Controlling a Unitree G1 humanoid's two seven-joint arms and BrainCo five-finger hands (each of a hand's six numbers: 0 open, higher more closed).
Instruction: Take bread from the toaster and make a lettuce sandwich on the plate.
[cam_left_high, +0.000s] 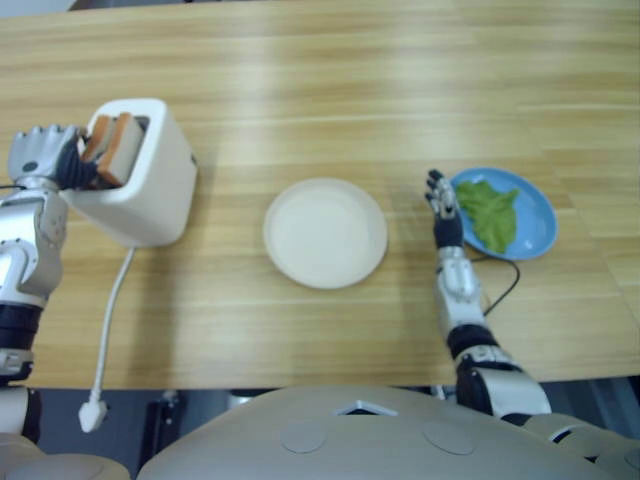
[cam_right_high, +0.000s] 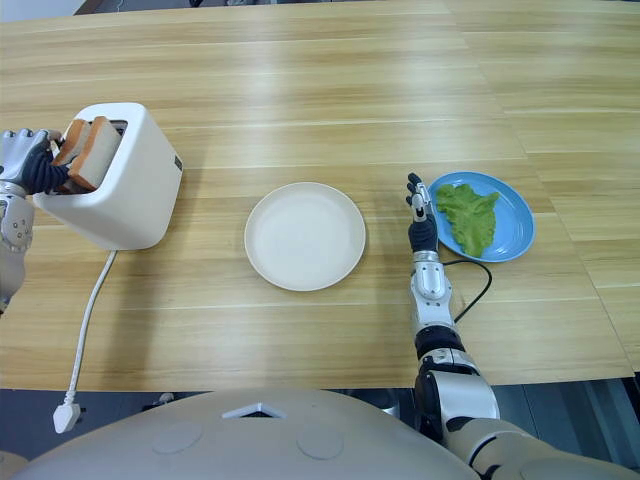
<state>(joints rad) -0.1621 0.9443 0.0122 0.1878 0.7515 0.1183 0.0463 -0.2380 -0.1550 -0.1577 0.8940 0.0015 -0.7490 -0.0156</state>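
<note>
1. Two slices of bread (cam_right_high: 86, 152) stand on edge, side by side, in the slots of the white toaster (cam_right_high: 125, 195), with their tops poking out. The toaster sits near the left edge of the table (cam_right_high: 300, 80), and its cord (cam_right_high: 88, 320) trails off over the front edge
2. The left hand (cam_right_high: 24, 160) is at the toaster's left side, right against the outer slice. Whether it has closed on that slice I cannot tell
3. The right hand (cam_right_high: 420, 218) is over toward the right edge of the table, stretched open and holding nothing. It is just beside the left rim of the blue plate (cam_right_high: 520, 235), where the lettuce (cam_right_high: 467, 215) lies
4. The white plate (cam_right_high: 305, 236) lies between the two hands, about midway along the table and toward its front edge. It is well apart from the toaster and nearer the right hand
5. With both slices in the toaster and the lettuce on its own plate, the sandwich looks not yet begun. The step in hand is likely drawing out the first slice
6. The relation that matters is that the bread lies immediately to the right of the left hand, which is by far the nearer one. The slices' long axis runs roughly front to back along the slots, so the pull should probably go straight up out of the slot. The carry then goes rightward to the white plate, while the right hand is better placed for the lettuce
</note>
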